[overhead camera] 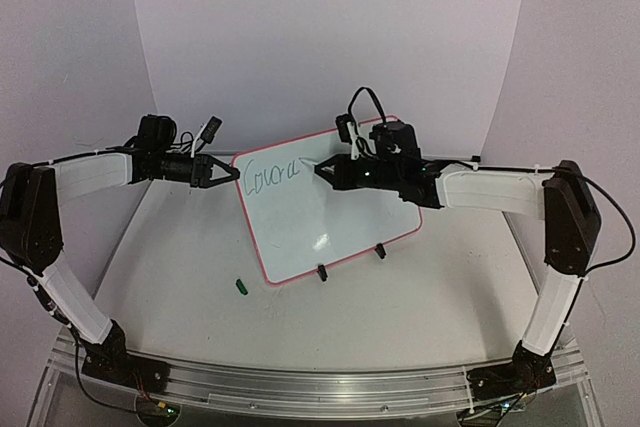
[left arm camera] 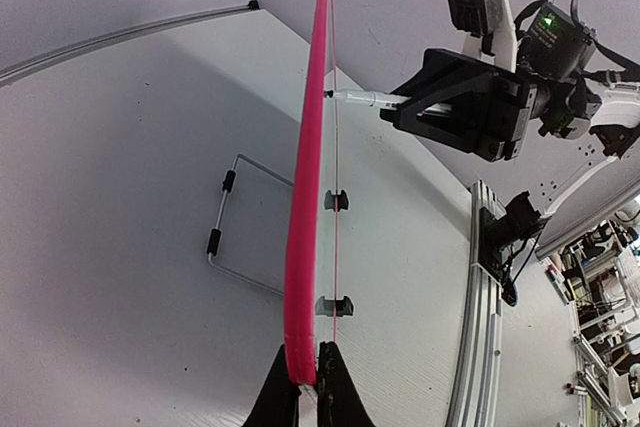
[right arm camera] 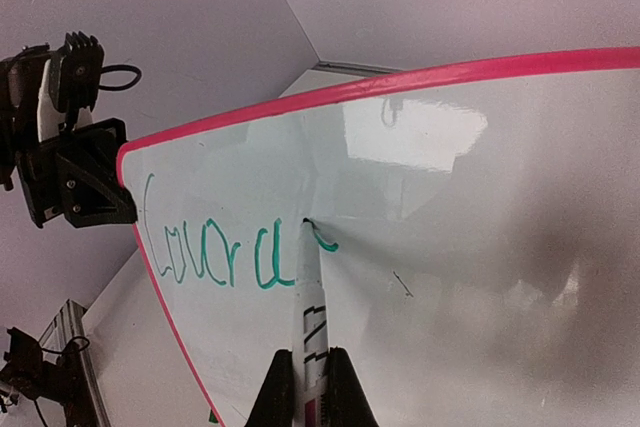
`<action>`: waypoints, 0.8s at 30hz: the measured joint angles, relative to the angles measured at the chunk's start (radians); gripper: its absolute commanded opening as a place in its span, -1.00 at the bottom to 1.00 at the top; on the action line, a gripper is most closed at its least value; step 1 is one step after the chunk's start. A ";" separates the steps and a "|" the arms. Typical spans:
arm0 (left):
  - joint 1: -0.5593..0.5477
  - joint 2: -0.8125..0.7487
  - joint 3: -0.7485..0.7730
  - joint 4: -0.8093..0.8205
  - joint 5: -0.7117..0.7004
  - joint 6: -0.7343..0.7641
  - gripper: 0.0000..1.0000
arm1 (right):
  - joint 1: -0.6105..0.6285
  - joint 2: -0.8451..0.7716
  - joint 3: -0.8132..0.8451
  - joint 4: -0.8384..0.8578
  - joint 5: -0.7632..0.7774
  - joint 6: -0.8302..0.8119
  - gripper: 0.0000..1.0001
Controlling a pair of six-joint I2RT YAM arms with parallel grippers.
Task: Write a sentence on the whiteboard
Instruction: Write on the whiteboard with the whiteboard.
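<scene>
the green marker (right arm camera: 310, 312) is pinched in the closed jaws of the right gripper (right arm camera: 308, 372), its tip touching the whiteboard (overhead camera: 320, 222) just after the last green letter, where the sentence (right arm camera: 215, 252) reads only "coura". the board stands tilted on its clip feet (overhead camera: 322, 272) on the table (overhead camera: 420, 287), its upper left edge clamped by the closed left gripper (left arm camera: 310, 377). the next strokes likely want light, even pressure, small letters running rightward, and room left for a second line.
</scene>
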 measured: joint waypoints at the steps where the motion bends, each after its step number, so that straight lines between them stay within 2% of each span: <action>1: 0.000 0.000 0.000 -0.001 0.000 0.000 -1.00 | 0.000 0.000 0.000 0.000 -0.002 0.000 -1.00; 12: 0.000 0.000 0.000 -0.002 -0.009 -0.003 -1.00 | 0.003 -0.003 -0.065 0.019 -0.025 0.000 -1.00; 24: 0.000 0.000 0.000 -0.002 -0.009 -0.003 -1.00 | 0.003 -0.018 -0.070 0.015 0.017 0.000 -1.00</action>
